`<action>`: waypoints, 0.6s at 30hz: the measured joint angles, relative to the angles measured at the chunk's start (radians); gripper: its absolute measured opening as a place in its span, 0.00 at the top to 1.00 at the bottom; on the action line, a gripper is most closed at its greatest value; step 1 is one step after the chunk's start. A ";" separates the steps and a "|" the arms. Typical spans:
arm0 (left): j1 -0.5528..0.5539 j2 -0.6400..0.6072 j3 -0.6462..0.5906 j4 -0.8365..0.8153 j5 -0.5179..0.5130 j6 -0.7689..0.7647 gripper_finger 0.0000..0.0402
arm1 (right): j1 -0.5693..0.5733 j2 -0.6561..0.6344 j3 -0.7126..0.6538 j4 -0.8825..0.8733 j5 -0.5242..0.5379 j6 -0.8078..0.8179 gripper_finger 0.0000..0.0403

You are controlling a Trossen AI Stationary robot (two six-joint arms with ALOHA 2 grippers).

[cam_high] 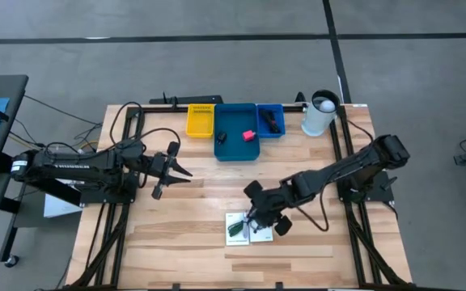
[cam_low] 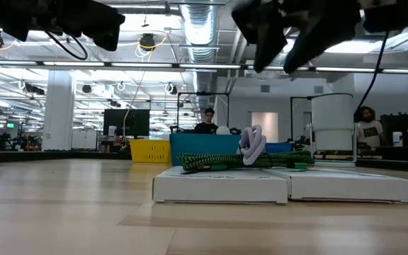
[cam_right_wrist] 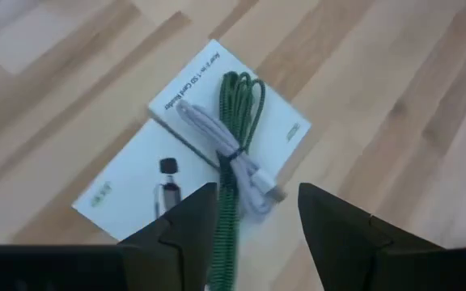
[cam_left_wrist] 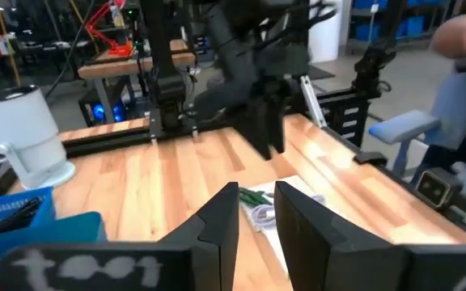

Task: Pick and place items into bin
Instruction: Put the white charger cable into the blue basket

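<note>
Green braided cable, bundled with a grey one, lies across two white printed boxes near the table's front edge. Right gripper hovers above, fingers spread, empty. The high, low and left wrist views show the blue bin. Left gripper: slightly parted, empty.

Right gripper hangs over the light wooden table, dark fingers spread. Below lie two flat white printed boxes side by side, touching. A green braided cable, bundled with a pale lavender cable, lies across them.
</note>
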 joint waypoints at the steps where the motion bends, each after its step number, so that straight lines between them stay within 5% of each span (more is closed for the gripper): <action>1: 0.000 0.000 0.000 -0.006 -0.003 -0.024 0.82 | 0.010 0.012 0.020 -0.004 0.012 -0.024 0.58; 18: 0.000 0.000 0.001 0.090 -0.089 -0.380 0.82 | 0.088 0.134 0.158 -0.052 0.055 -0.137 0.58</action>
